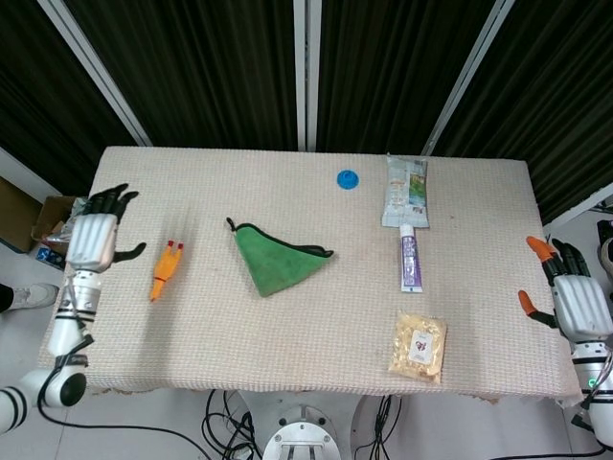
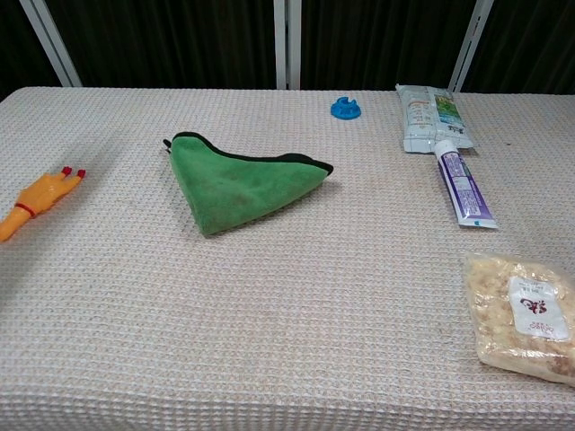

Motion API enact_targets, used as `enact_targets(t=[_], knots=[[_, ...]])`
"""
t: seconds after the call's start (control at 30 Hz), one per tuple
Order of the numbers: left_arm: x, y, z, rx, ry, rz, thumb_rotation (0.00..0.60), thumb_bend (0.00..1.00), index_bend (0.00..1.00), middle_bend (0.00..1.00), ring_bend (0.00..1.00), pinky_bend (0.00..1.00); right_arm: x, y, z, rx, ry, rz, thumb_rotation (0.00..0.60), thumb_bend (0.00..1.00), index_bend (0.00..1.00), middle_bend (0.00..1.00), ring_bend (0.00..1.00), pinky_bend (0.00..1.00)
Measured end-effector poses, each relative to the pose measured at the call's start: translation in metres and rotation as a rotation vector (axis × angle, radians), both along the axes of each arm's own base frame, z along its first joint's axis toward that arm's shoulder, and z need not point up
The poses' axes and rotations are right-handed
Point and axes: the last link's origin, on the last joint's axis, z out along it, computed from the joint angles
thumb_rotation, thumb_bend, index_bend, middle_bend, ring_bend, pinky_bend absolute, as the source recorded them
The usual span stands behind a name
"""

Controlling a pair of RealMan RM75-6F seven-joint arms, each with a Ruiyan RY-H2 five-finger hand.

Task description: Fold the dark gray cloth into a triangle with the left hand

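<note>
The cloth [image 1: 276, 262] lies folded into a triangle on the tabletop [image 1: 306, 335], left of centre, green face up with a dark edge along its top side and one corner pointing toward the near edge. In the chest view the cloth [image 2: 241, 184] rests flat with nothing touching it.

The left hand [image 1: 93, 240] hangs at the left edge of the tabletop, well apart from the cloth, fingers spread and holding nothing. The right hand [image 1: 578, 299] is off the right edge, fingers apart and empty, with orange fingertips.

An orange rubber chicken [image 1: 166, 269] lies between the left hand and the cloth. A blue cap [image 1: 348, 178] sits near the far edge. A snack packet [image 1: 405, 191], a toothpaste tube [image 1: 410, 257] and a bag of cereal [image 1: 420, 346] lie in a line to the right.
</note>
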Motion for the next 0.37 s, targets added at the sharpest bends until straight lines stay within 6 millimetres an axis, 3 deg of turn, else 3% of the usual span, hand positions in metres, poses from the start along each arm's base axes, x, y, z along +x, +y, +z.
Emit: enact_targets(t=[0.17, 0.37], knots=[[-0.031, -0.066, 0.015, 0.042, -0.001, -0.002, 0.600, 0.16, 0.18, 0.09, 0.09, 0.11, -0.009, 0.017, -0.001, -0.023, -0.048, -0.010, 0.600, 0.29, 0.10, 0.09, 0.00, 0.04], [-0.041, -0.123, 0.013, 0.031, -0.042, -0.001, 0.600, 0.16, 0.18, 0.09, 0.09, 0.11, -0.019, 0.034, -0.009, -0.015, -0.078, -0.008, 0.600, 0.29, 0.10, 0.09, 0.00, 0.04]])
